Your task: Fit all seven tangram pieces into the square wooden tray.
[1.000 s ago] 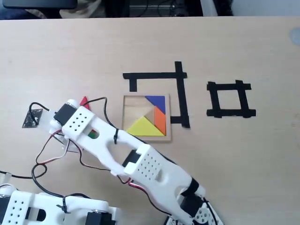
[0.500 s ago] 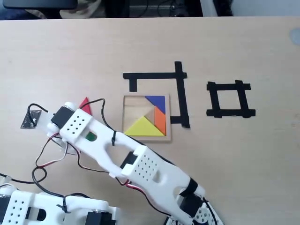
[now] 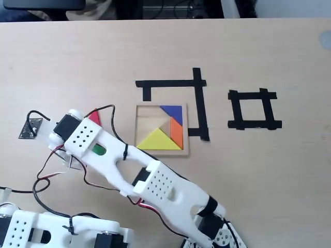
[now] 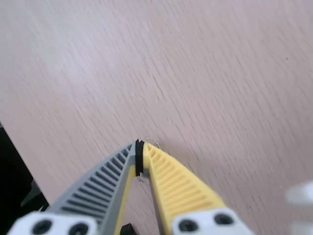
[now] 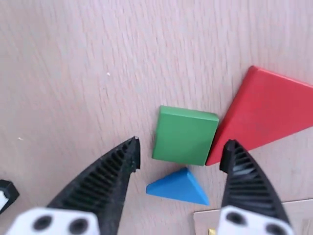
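**Tray partly filled, three pieces lie beside it**

The square wooden tray [image 3: 147,118] lies near the middle of the table. It is pale, with a low rim. Inside it, a blue triangle [image 3: 174,110] sits in the corner at 1 o'clock, an orange piece [image 3: 177,134] at 4 o'clock and a yellow triangle [image 3: 155,139] at 6 o'clock. The part at 10 o'clock is bare wood.

At 9 o'clock from the tray lies a red triangle [image 3: 94,115]. A green square [image 5: 185,135] touches its edge, and a small blue triangle [image 5: 179,187] lies just beside the square.

The right gripper [image 5: 182,143] is wide open above the green square and grasps nothing. The left gripper [image 4: 138,145] is closed, with nothing between its tips, over bare table.

Black tape [image 3: 199,103] runs along the tray at 12 and 3 o'clock.
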Action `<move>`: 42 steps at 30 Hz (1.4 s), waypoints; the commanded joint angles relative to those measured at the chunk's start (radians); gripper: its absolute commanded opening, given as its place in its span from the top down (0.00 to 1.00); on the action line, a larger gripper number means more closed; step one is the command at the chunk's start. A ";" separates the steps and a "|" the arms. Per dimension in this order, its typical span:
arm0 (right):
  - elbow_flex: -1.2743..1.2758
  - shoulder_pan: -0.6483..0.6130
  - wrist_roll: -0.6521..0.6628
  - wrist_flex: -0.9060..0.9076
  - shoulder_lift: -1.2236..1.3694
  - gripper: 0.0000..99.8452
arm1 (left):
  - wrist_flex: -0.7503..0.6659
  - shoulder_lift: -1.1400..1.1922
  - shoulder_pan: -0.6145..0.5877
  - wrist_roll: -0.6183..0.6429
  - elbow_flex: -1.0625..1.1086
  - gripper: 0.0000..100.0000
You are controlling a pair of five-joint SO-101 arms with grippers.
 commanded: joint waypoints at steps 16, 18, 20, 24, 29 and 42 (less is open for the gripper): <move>-0.007 -0.049 -0.003 -0.092 0.071 0.72 | -0.012 -0.011 0.001 0.006 -0.042 0.97; -0.010 -0.034 -0.002 -0.095 0.068 0.72 | -0.012 -0.011 0.001 0.006 -0.042 0.97; -0.033 -0.018 -0.002 -0.091 0.073 0.72 | -0.014 -0.011 0.001 0.006 -0.042 0.97; -0.045 -0.009 -0.002 -0.072 0.073 0.72 | -0.014 -0.011 0.001 0.006 -0.042 0.97; -0.094 -0.008 -0.002 -0.032 0.073 0.72 | -0.015 -0.011 0.002 0.006 -0.042 0.97; -0.111 0.002 -0.002 -0.032 0.159 0.72 | -0.015 -0.011 0.002 0.008 -0.042 0.97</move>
